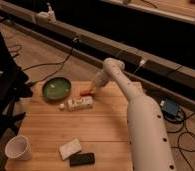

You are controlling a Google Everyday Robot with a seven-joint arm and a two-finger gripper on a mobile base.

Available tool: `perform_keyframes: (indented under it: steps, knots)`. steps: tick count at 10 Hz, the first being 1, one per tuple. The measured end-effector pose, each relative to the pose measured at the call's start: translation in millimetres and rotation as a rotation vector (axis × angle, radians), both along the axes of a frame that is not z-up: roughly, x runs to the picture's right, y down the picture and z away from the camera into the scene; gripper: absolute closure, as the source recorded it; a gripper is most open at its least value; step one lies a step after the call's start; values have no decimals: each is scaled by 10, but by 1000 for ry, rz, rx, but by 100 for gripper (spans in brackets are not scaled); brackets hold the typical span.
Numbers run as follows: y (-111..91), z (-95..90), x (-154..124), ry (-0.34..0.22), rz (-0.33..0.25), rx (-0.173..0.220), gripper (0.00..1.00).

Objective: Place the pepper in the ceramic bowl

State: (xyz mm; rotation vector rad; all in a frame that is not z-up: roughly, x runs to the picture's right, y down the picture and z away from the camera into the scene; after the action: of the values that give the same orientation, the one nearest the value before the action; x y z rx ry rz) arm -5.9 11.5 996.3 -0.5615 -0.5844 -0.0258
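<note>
Your hand (pixel 92 88) sits mid-frame at the pepper (pixel 85 92) (clamped or not, you cannot tell); the bowl (pixel 53 91) lies left, near the desk (pixel 101 125) edge, bare wood between.

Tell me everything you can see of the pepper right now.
The pepper is a small, slender red-orange piece, low over the wooden table near its far edge, lengthwise roughly left to right. It is outside the green ceramic bowl, to its right and apart from it, just behind the white bottle. The pincer is at its right end; whether it grips the pepper cannot be told.
</note>
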Motion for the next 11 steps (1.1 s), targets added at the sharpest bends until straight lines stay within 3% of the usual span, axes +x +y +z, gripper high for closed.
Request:
perform_keyframes:
  steps: [1, 4, 7, 11]
  knots:
    - [12, 10, 18, -1, -2, -6, 91]
    - [-32, 5, 29, -5, -6, -3, 92]
    - [-378, -216, 0, -41, 30, 68, 92]
    - [-800, -709, -148, -140, 69, 181, 92]
